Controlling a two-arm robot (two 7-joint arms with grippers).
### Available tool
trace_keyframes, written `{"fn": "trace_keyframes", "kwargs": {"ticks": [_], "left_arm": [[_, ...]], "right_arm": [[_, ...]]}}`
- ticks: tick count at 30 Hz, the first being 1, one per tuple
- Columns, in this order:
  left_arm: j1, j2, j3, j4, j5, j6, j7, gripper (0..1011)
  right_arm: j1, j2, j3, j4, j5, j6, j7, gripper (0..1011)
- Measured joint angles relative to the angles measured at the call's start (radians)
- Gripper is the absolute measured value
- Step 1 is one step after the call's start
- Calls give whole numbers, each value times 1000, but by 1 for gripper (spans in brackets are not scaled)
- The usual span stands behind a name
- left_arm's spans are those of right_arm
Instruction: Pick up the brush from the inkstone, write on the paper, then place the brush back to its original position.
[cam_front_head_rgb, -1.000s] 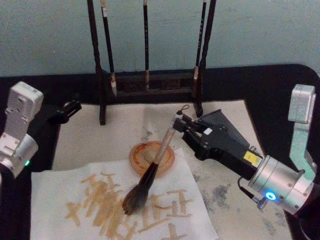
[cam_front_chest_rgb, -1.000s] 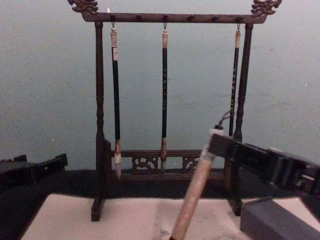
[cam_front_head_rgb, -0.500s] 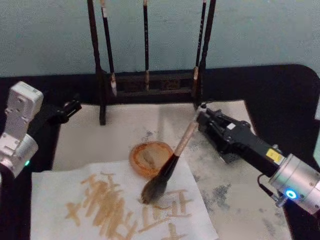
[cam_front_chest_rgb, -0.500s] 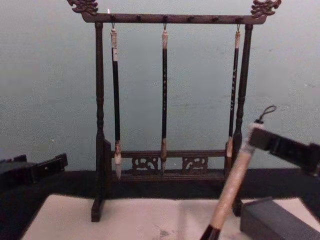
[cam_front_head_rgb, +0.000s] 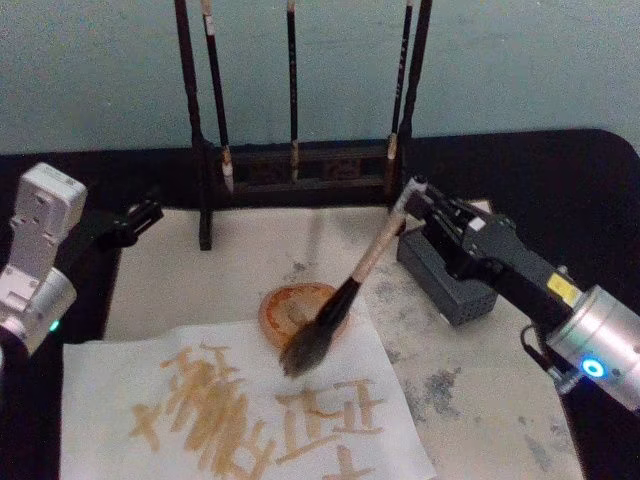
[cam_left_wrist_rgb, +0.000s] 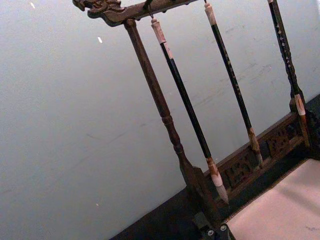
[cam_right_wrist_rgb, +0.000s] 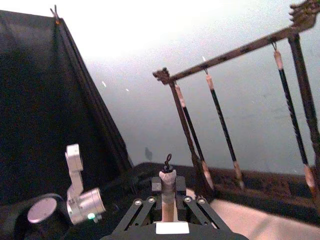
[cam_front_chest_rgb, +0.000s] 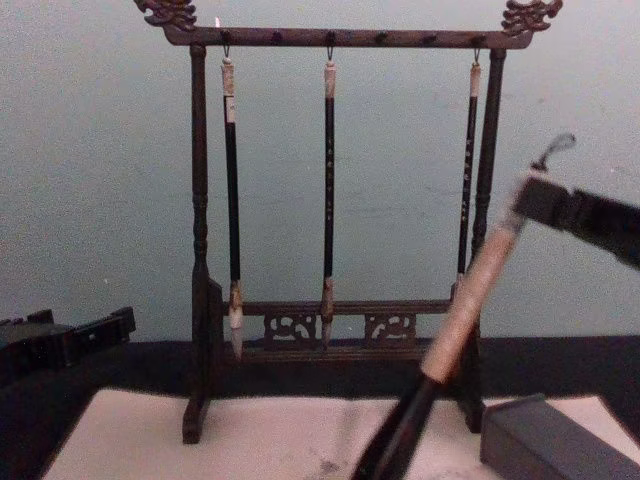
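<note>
Holding the brush (cam_front_head_rgb: 350, 285) by its top, the right gripper (cam_front_head_rgb: 412, 192) has it tilted with the hairy end over the paper (cam_front_head_rgb: 230, 260), likely to carry it to the inkstone (cam_front_head_rgb: 445, 282) close by, while the left gripper (cam_front_head_rgb: 140, 215) sits far left

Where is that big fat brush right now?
In the head view the brush slants across the middle. The right tool holds its top end, and its bristles are down by the orange dish, left of the grey box.
</note>
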Motion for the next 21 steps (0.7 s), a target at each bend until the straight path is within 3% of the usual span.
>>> {"fn": "trace_keyframes", "kwargs": {"ticks": [8, 16, 21], "left_arm": [[0, 0, 0, 0, 0, 0, 0, 1002], [0, 0, 0, 0, 0, 0, 0, 1002], [0, 0, 0, 0, 0, 0, 0, 1002]], "right_arm": [[68, -44, -28, 27, 23, 12, -2, 163], [138, -91, -46, 104, 48, 17, -19, 163], [180, -121, -43, 191, 76, 12, -20, 163]]}}
